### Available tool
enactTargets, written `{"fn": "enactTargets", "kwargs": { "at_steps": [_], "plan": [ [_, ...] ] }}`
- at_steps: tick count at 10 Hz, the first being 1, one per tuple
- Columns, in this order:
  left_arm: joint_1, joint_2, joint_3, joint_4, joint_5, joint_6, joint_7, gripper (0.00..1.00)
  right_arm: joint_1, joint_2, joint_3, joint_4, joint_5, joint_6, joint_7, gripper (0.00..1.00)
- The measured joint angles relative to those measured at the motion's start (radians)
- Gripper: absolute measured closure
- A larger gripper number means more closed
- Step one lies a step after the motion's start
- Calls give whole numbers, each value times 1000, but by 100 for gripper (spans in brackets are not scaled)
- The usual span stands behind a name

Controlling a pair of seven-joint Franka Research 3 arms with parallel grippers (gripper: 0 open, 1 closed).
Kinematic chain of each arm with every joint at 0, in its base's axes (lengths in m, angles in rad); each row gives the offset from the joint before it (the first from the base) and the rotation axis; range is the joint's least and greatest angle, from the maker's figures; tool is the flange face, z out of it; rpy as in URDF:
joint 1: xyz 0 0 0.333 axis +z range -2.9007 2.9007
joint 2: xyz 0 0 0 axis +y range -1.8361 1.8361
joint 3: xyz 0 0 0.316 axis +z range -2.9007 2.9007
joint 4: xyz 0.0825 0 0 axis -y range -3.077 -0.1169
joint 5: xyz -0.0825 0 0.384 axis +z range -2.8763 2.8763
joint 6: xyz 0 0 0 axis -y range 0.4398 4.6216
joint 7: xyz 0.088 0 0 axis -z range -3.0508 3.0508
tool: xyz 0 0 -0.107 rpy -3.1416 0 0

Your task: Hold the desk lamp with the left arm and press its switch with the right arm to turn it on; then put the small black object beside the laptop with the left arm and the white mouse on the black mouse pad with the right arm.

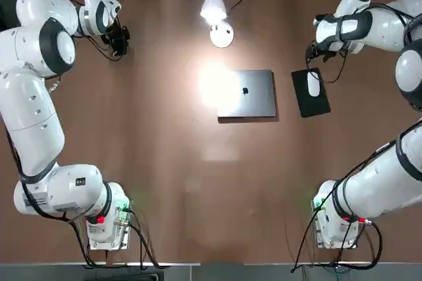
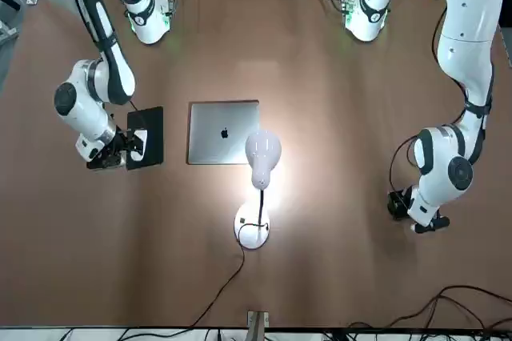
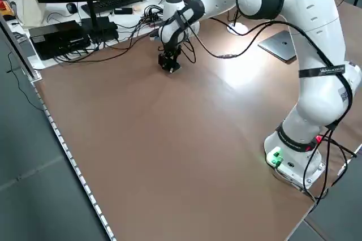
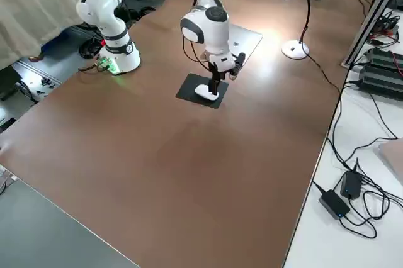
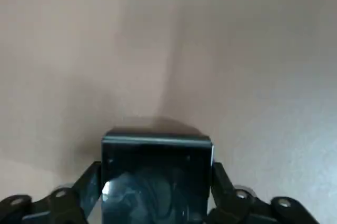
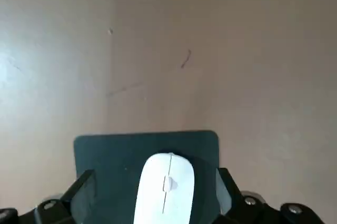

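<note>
Desk lamp (image 1: pixel 216 12) lit. Left gripper (image 5: pixel 157 203) fingers closing on small black object (image 5: pixel 156 176). Right gripper (image 6: pixel 164 205) fingers apart above white mouse (image 6: pixel 165 187) on black mouse pad (image 6: pixel 100 153).

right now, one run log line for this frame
lamp on | mouse on pad | left gripper on black object, far from laptop

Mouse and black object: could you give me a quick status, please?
Lamp lit. Right gripper open above white mouse on pad. Left gripper closing on small black object, far from laptop.
</note>
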Motion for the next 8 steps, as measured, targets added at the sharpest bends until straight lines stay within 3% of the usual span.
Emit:
{"fn": "enactTargets", "kwargs": {
  "at_steps": [3,5,8],
  "plan": [
    [-5,-14,-12,-8,0,1,-15,20,-3,-19,-25,224,-1,-300,0,0],
    [-13,-79,-50,-76,0,-3,-67,20,-10,-22,-47,359,-7,-449,0,0],
    [-35,-197,-161,-214,0,-7,-219,20,-37,-24,-69,543,-13,-652,14,0]
  ]
}}
